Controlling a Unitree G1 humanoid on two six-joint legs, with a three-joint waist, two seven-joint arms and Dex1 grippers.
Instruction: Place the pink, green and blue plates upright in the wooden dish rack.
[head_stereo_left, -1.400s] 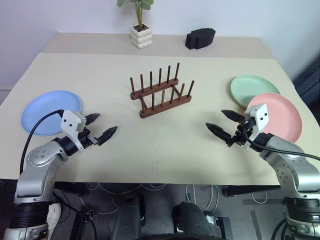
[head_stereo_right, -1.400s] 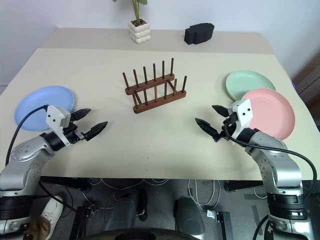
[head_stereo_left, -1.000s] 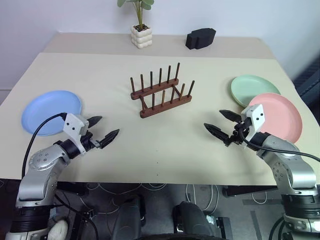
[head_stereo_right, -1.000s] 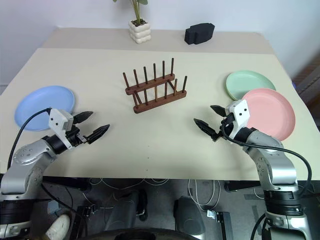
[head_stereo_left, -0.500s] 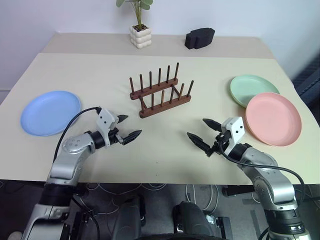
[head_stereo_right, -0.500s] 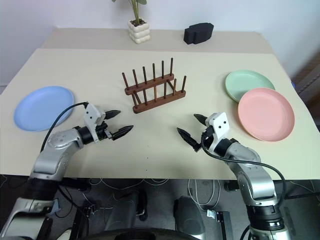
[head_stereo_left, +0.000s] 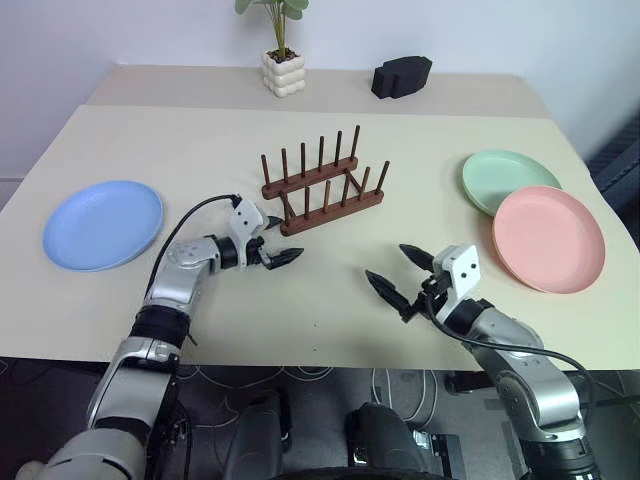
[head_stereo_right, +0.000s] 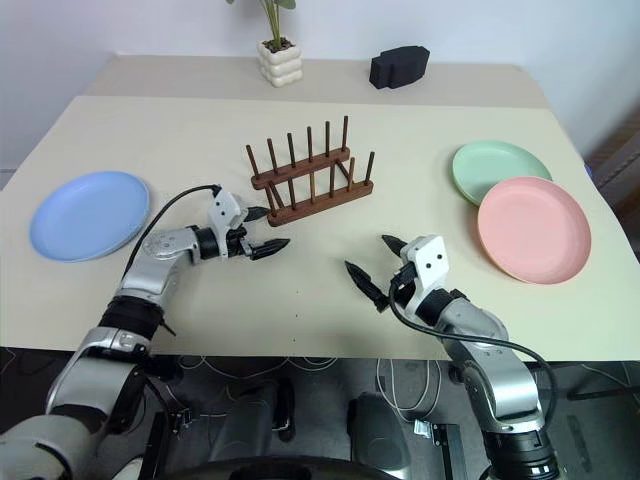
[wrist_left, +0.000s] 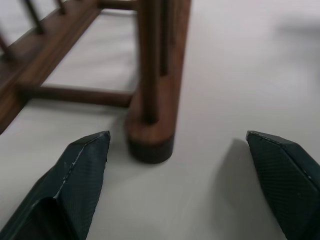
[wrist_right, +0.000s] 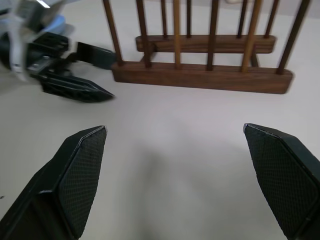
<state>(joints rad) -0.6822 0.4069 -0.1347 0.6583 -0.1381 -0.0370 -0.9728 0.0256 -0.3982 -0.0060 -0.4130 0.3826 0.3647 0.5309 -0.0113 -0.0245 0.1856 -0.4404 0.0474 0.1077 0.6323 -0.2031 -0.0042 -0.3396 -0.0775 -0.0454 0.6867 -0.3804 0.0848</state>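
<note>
Setting: an indoor robot test area, staged rather than lived in. Evidence follows.

The bench (head_stereo_left: 150, 140) is a plain beige surface set against a bare white wall (head_stereo_left: 120, 30), with a second beige surface butted behind it. The wooden dish rack (head_stereo_left: 322, 183) stands near the bench centre as the reference item. Behind the rack, near the wall, stand a small potted plant in a white bubbled pot (head_stereo_left: 281, 72) and a black block-shaped object (head_stereo_left: 401, 77). Below the near bench edge, in front of the rack, loose cables (head_stereo_left: 300, 375) trail across a dark floor (head_stereo_left: 330, 420).
</note>
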